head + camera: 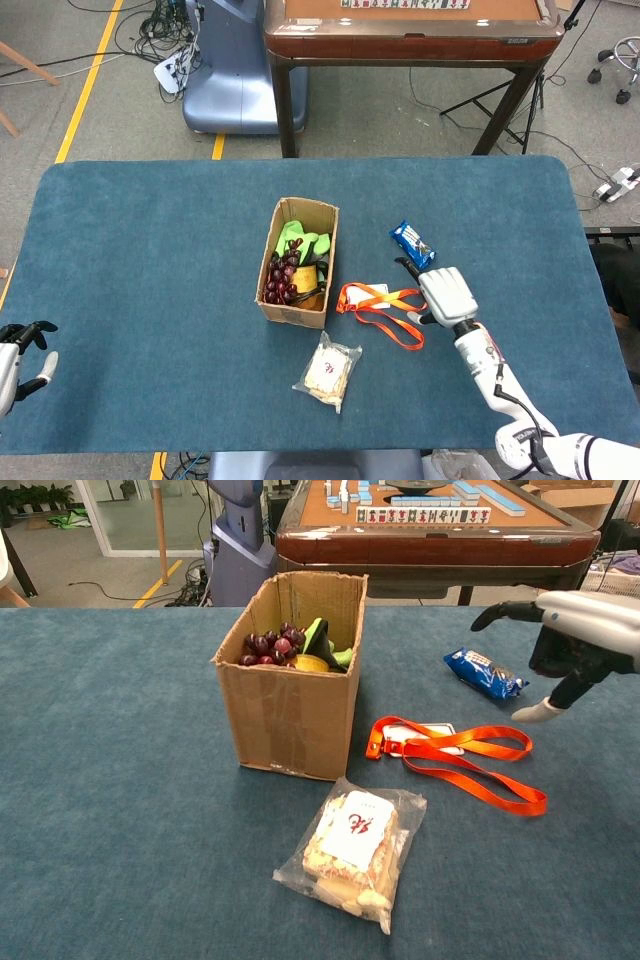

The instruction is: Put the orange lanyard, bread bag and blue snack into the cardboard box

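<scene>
While nothing is held:
Right hand: fingers spread, empty, above the table just right of the lanyard.
Left hand: open, empty, at the table's near-left edge.
Orange lanyard: one, looped flat with a white badge, right of the box.
Bread bag: one, clear plastic, in front of the box.
Blue snack: one, beyond the lanyard.
Cardboard box: one, open-topped, holding grapes.

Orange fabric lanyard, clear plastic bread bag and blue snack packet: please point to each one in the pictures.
orange fabric lanyard (478, 780), chest view, on the lower strap loop.
clear plastic bread bag (352, 850), chest view, on the middle of the bag.
blue snack packet (411, 243), head view, on the middle of the wrapper.
</scene>
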Controlling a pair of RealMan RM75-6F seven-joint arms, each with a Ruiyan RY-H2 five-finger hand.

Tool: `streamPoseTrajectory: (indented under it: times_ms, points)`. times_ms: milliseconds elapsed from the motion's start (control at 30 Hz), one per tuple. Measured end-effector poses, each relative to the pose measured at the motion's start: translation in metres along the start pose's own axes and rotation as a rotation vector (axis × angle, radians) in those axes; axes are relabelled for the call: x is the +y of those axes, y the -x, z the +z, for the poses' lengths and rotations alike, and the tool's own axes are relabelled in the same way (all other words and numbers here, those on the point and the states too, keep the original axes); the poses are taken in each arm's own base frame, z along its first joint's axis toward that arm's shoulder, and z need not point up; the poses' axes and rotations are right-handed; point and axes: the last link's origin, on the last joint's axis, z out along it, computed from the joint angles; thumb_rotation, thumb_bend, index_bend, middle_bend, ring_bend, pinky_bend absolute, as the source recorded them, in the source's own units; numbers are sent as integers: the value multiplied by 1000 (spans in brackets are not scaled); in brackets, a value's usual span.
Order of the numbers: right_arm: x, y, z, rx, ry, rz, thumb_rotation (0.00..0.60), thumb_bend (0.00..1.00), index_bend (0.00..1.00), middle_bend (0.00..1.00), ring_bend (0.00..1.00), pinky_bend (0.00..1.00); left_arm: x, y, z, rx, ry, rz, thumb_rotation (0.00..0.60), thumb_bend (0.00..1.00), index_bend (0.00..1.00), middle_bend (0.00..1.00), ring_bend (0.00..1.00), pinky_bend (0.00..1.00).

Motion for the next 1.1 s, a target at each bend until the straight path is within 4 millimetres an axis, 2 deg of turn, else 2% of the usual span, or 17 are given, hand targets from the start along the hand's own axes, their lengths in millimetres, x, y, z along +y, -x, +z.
streamPoseTrajectory:
  times_ms: [267, 500, 733, 900, 1100]
  points:
    - [-5, 10, 11, -8, 18, 7, 600, 0, 170, 1000, 1000, 1000, -3, -2, 0, 2, -12, -1, 600, 351, 384, 551, 377, 601]
    - [-14, 19, 15, 28, 103, 39, 600, 0, 170, 1000, 1000, 1000, -3, -2, -1, -7, -11, 2, 600, 352, 388, 551, 377, 601]
    - [-26, 30, 22, -28, 190, 116, 600, 0, 170, 1000, 1000, 1000, -7, -3, -2, -17, -16, 5, 600, 351, 389, 551, 377, 601]
    - [-40, 38, 31, -69, 183, 146, 600, 0, 170, 1000, 1000, 1000, -11, -7, -3, -7, -29, 2, 600, 351, 395, 551, 377, 601]
    - [-45, 45, 39, -111, 169, 159, 600, 0, 170, 1000, 1000, 1000, -16, -13, -3, 8, -54, 3, 600, 352, 413, 551, 377, 601]
